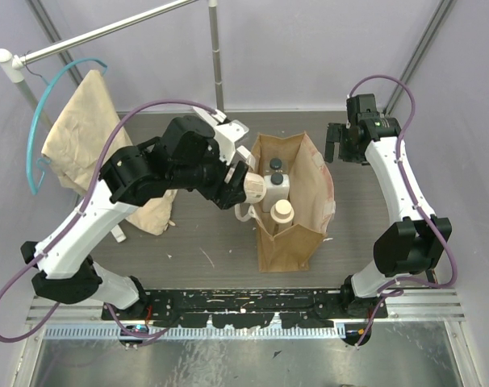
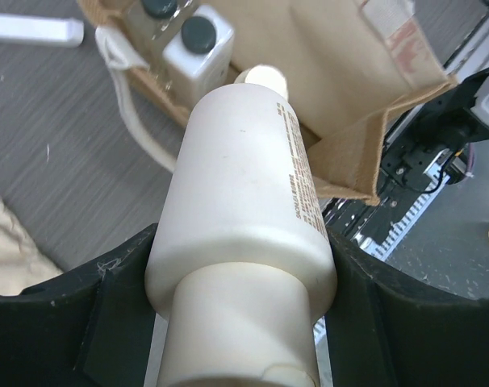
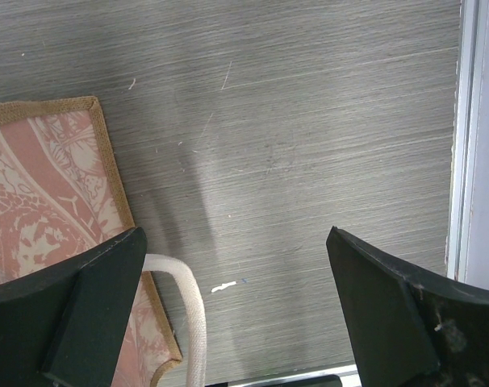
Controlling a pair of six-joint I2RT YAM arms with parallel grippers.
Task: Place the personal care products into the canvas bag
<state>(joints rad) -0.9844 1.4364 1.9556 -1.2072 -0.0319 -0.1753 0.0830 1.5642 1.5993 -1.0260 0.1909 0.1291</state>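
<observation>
The tan canvas bag (image 1: 297, 234) stands open mid-table. Inside it are two whitish rectangular bottles with dark caps (image 1: 275, 179) and one cream cylindrical bottle (image 1: 282, 213). My left gripper (image 1: 241, 188) is shut on the other cream cylindrical bottle (image 1: 254, 188), held tilted at the bag's left rim. In the left wrist view that bottle (image 2: 248, 201) fills the space between the fingers (image 2: 119, 298), pointing at the bag's mouth (image 2: 349, 72), where a dark-capped bottle (image 2: 198, 44) shows. My right gripper (image 1: 341, 145) is open and empty beside the bag's far right; its view shows the bag's printed side (image 3: 43, 185) and whitish strap (image 3: 190, 310).
A pale beige cloth garment (image 1: 79, 141) hangs from a blue hanger on a rail at the far left. A white bar (image 2: 31, 30) lies on the table to the left of the bag. A metal pole (image 1: 216, 56) stands at the back. The table's right edge (image 3: 469, 137) is near my right gripper.
</observation>
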